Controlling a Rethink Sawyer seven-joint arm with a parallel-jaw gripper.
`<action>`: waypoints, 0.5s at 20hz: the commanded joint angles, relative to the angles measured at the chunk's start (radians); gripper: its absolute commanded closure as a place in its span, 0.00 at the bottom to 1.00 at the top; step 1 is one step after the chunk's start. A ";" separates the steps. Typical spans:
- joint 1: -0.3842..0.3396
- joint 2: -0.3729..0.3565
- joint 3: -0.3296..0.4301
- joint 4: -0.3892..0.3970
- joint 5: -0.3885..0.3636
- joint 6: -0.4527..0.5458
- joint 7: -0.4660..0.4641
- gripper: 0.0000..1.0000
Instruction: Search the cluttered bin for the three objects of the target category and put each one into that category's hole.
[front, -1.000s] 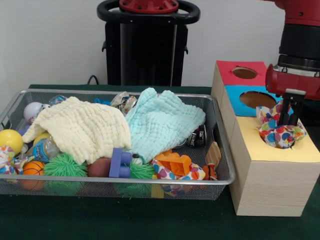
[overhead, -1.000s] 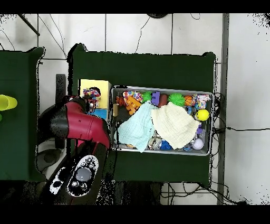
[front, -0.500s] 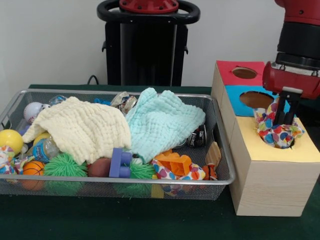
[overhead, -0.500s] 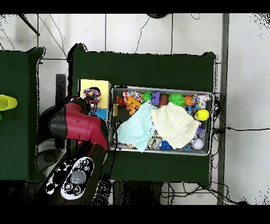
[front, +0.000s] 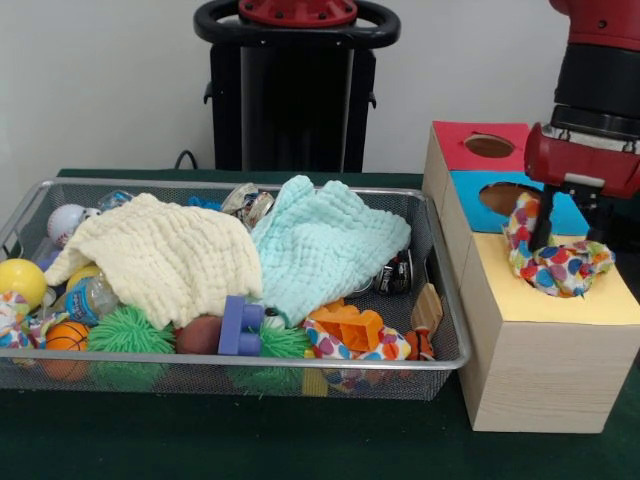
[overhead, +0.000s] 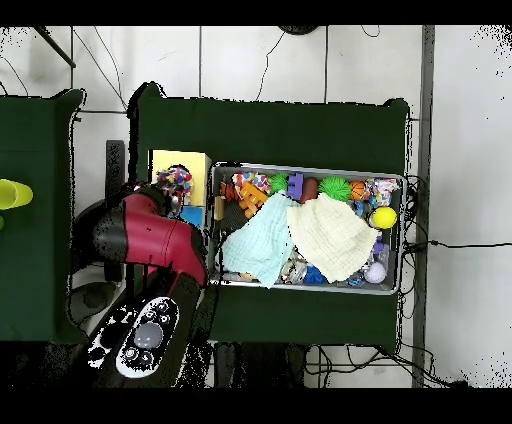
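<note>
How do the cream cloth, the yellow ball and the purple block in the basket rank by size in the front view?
1. cream cloth, by far the largest.
2. purple block and yellow ball look about alike; the ball is cut off at the picture's edge, so I won't rank them.

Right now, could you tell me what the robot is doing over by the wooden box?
The red arm's end effector is at the yellow section of the wooden box, working a colourful heart-patterned cloth at that section's hole. The cloth is bunched at the opening, with much of it above the surface. The wire bin beside the box is full of clutter: a cream cloth, a teal cloth, balls and blocks.
</note>
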 joint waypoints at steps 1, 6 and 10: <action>-0.054 0.029 0.100 0.063 0.019 0.035 0.231 0.00; -0.073 0.020 0.124 0.064 0.034 0.057 0.237 0.00; -0.082 -0.002 0.134 0.075 0.035 0.061 0.235 0.00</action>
